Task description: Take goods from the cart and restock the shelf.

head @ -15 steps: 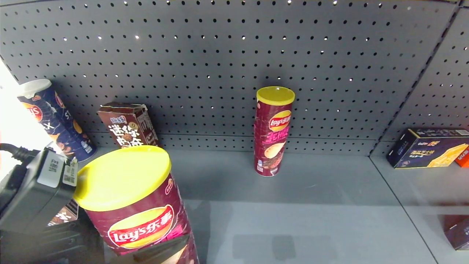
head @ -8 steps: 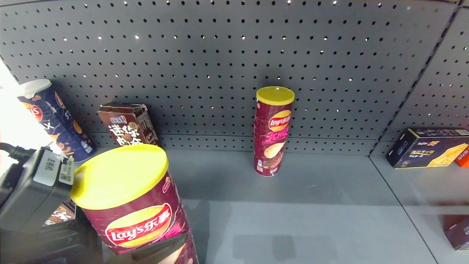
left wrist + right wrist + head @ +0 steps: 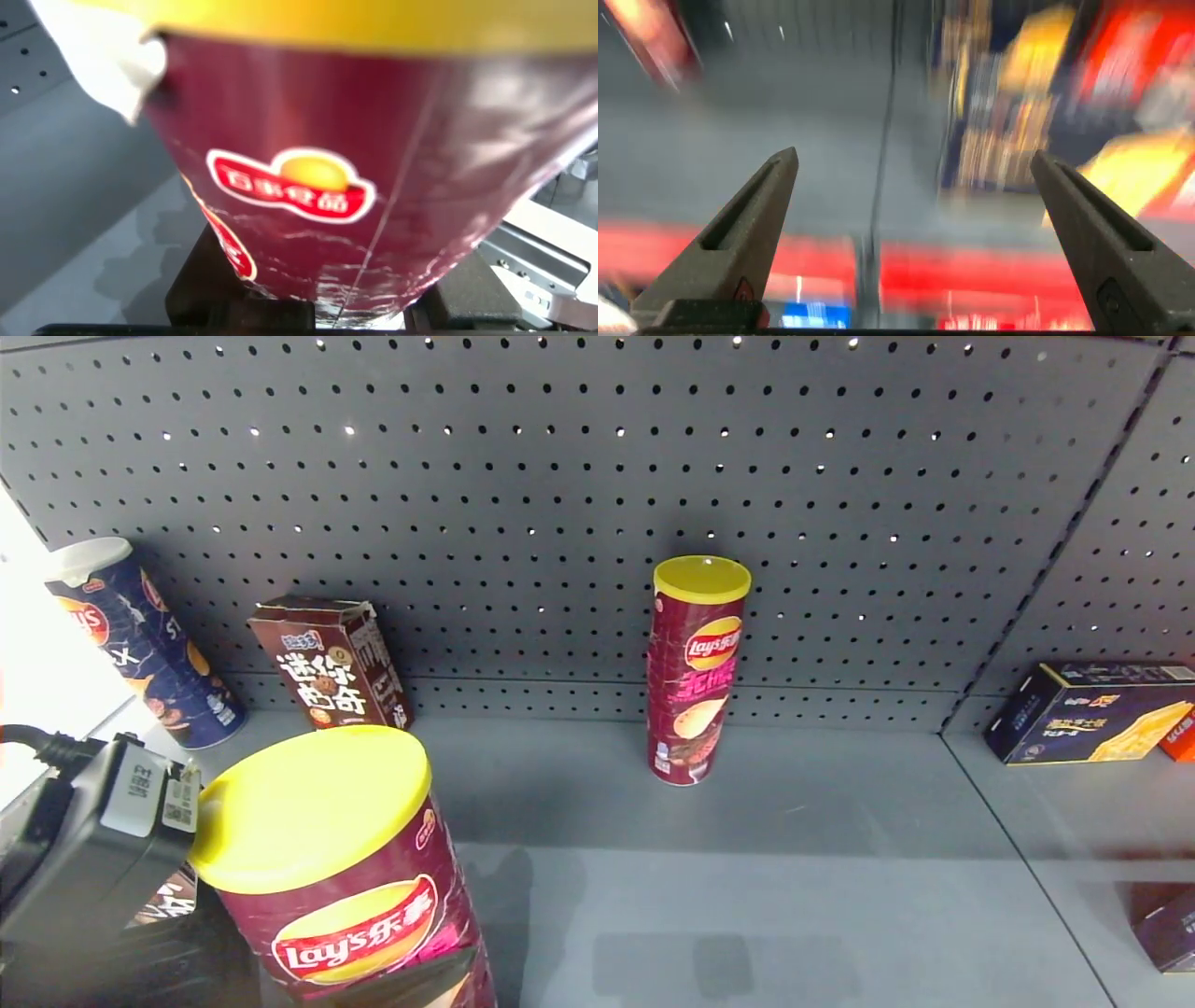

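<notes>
two maroon chip cans [image 3: 336, 868] [image 3: 695, 672], one blue can [image 3: 140, 644], one brown carton [image 3: 331, 663], two dark boxes [image 3: 1088, 714] [image 3: 1167, 929].

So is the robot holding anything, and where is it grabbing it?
The left tool holds the tall dark red cardboard chip can with a yellow plastic lid, gripped on its side below the logo. The right tool is open and empty.

Held chip can [image 3: 322, 859] lower, brown box [image 3: 331, 663] more exposed
</notes>
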You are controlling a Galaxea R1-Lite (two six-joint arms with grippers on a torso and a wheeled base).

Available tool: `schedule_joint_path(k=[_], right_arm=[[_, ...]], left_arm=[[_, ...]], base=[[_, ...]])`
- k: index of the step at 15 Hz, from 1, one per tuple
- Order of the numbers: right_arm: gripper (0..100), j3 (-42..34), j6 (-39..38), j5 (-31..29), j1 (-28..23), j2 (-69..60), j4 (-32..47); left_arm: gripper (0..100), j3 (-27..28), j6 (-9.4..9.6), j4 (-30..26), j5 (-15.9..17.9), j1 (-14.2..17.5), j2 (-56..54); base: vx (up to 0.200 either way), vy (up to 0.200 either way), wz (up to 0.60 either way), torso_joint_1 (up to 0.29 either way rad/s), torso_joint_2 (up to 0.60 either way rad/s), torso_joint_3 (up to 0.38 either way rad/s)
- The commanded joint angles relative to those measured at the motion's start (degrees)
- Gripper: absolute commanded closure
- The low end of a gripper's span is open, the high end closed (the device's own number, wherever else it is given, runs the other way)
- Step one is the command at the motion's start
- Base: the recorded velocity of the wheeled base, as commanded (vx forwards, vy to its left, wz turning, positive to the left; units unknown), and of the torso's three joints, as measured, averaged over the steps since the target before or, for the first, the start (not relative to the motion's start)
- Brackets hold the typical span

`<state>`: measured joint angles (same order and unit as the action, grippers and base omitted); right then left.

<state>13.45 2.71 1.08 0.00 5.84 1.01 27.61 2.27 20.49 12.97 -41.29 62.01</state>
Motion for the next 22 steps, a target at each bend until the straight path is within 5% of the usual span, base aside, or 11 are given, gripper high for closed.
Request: schedule_joint_path(k=[1,10,15,19,22], right_arm=[[0,18.2,-0.1,3.0,0.9,18.2,2.5],[0,25.5,3.4,6.0,16.7,44.6,-1.7],[0,36.7,-2.7,6.2,27.8,59.4,-4.6],[0,37.9,-1.4,11.4,29.4,65.4,-7.9],[0,37.4,-0.4,17.2,26.0,70.1,-15.3]], left_arm=[[100,-0.5,0.02,0.0,0.0,0.0,-0.1],[100,-0.4,-0.16,0.0,-0.1,0.0,-0.1],[100,0.0,-0.16,0.0,0.0,1.6,-0.1],[100,0.1,-0.25,0.0,0.0,1.7,-0.1],[100,0.3,-0.25,0.1,-0.1,1.9,-0.1]], base=[[0.000,0.000,0.00,0.000,0.00,0.000],[0.000,0.000,0.00,0.000,0.00,0.000],[0.000,0.000,0.00,0.000,0.00,0.000],[0.000,0.000,0.00,0.000,0.00,0.000],[0.000,0.000,0.00,0.000,0.00,0.000]])
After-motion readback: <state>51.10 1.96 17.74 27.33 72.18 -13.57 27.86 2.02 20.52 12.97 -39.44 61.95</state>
